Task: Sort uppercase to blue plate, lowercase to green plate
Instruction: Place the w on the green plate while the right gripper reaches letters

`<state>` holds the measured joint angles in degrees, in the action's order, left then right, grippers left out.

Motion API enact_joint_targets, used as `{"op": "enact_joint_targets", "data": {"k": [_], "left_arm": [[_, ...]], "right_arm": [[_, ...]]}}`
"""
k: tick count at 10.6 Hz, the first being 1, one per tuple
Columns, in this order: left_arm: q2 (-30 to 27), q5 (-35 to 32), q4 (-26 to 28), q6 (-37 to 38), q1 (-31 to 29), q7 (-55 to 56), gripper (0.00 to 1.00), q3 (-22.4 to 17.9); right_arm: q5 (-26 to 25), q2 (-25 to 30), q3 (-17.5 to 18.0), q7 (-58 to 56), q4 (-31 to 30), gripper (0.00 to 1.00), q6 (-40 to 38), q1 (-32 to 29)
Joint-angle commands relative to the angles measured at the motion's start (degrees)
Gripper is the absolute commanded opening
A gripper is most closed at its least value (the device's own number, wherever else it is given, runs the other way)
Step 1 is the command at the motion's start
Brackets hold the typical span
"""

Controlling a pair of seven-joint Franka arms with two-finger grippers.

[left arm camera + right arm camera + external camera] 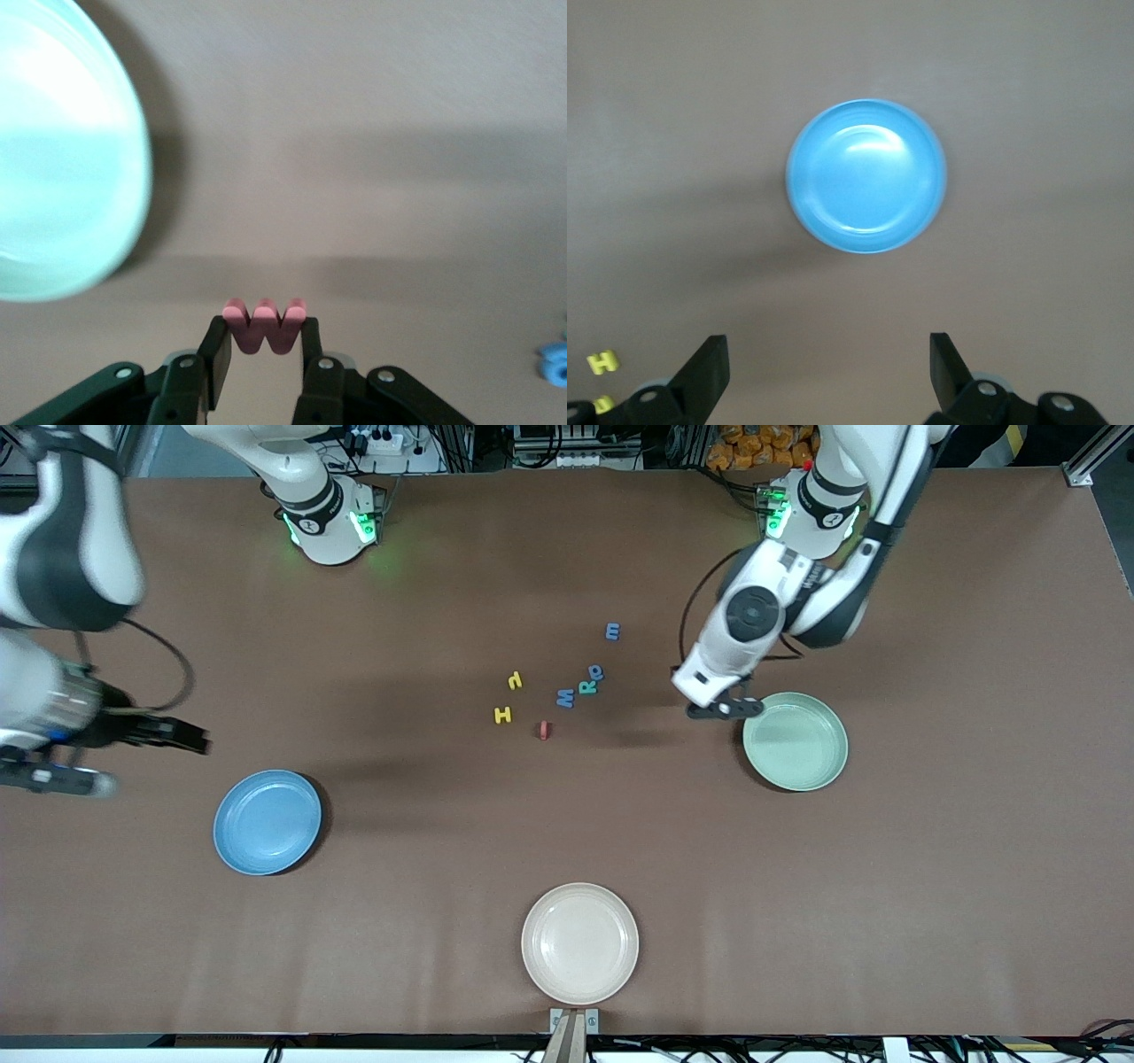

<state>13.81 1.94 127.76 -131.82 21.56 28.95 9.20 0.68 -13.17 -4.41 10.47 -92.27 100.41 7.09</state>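
Observation:
My left gripper is shut on a small red lowercase w, held up in the air. It hangs over the table just beside the rim of the green plate. My right gripper is open with nothing in it, over bare table near the blue plate. Mid-table lie a yellow H, a yellow lowercase letter, a red bar-shaped letter, a blue M, a teal R, a round blue lowercase letter and a blue m.
A cream plate sits near the table edge closest to the front camera. Both plates for sorting hold nothing. The letters lie in a loose cluster between the two arms' bases and the plates.

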Motion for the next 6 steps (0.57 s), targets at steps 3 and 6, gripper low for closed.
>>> {"op": "enact_joint_targets", "data": {"k": [3,6], "left_arm": [[-0.62,-2.99,0.99,1.57,-1.78,-14.16,0.24,-7.43],[2.10,-5.11,1.34,-1.67,-3.01,-15.67,0.25,-8.32]], "right_arm": [[3.26,-2.22,-0.43,10.69,-2.03,1.00,2.85,11.87],[3.98,-4.22,-0.43,21.57,-5.64,1.00,10.75,20.74]]}}
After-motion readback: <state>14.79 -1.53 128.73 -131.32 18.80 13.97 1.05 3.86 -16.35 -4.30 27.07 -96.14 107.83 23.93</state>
